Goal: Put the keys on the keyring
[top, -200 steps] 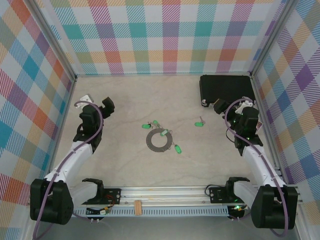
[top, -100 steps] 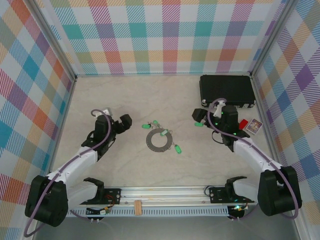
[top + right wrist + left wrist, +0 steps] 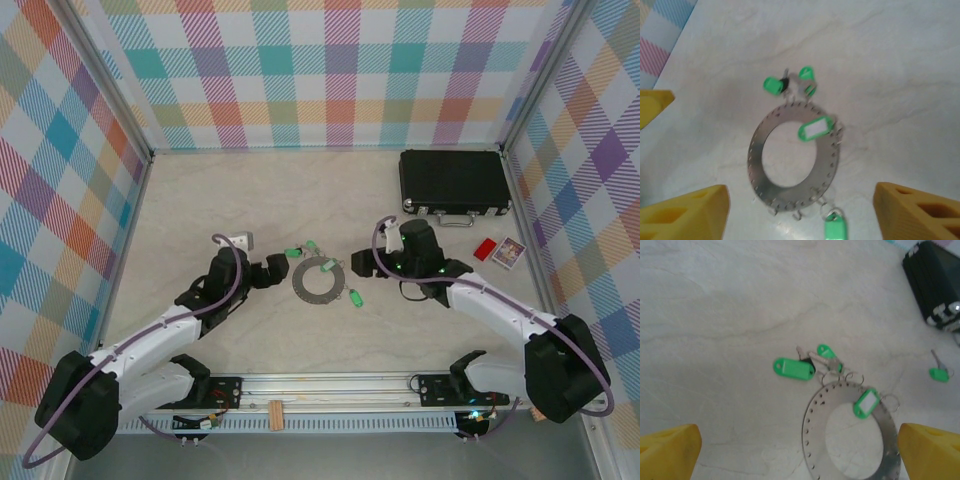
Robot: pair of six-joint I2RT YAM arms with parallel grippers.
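The keyring [image 3: 319, 281] is a flat grey ring with small holes, lying at the table's middle. It also appears in the wrist views [image 3: 812, 432] [image 3: 756, 167]. Several keys with green tags lie on and around it: two by its far rim [image 3: 293, 252] [image 3: 794, 368] [image 3: 772, 85], one across it [image 3: 327, 265] [image 3: 866, 402] [image 3: 815, 129], one at its near right [image 3: 354, 297] [image 3: 834, 227], and one apart [image 3: 939, 373]. My left gripper [image 3: 279, 269] [image 3: 799, 460] stands open just left of the ring. My right gripper [image 3: 364, 262] [image 3: 802, 215] stands open just right of it, nothing between its fingers.
A black case [image 3: 455, 182] [image 3: 935, 285] lies at the back right. A small red item and a patterned card [image 3: 498, 250] sit by the right wall. Plaid walls close three sides, and a metal rail [image 3: 320, 385] runs along the near edge.
Both arms have swung inward from the sides, bringing each gripper close to the ring. The right arm now covers the spot where the lone key lay.
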